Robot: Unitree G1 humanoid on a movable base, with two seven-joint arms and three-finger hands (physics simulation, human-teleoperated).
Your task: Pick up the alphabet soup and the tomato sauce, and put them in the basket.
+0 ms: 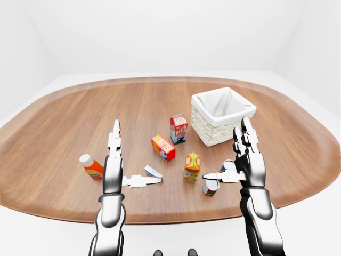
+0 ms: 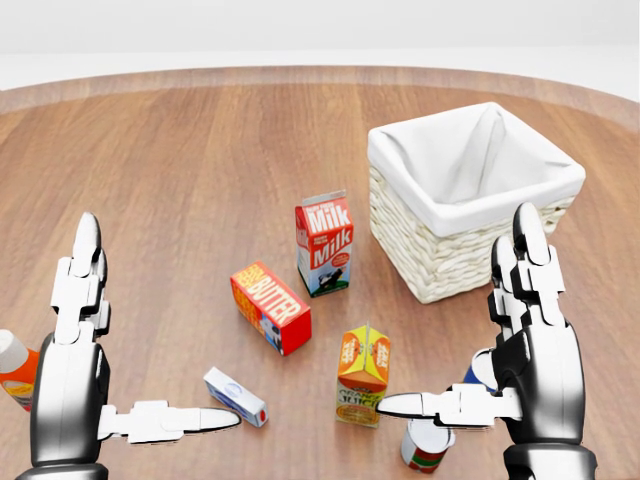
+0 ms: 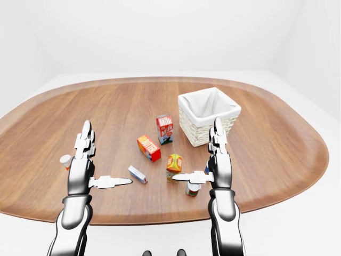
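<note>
The tomato sauce can, red, white and green, stands at the bottom edge of the head view, just under my right thumb. The blue alphabet soup can is mostly hidden behind my right palm. A white-lined wicker basket stands at the upper right, beyond both cans. My right hand is held upright, open, above the cans and touching neither. My left hand stands open at the lower left, holding nothing.
A milk carton, a butter box, an orange juice carton and a small white box stand between my hands. An orange bottle is at the far left. The near table edge is out of the head view.
</note>
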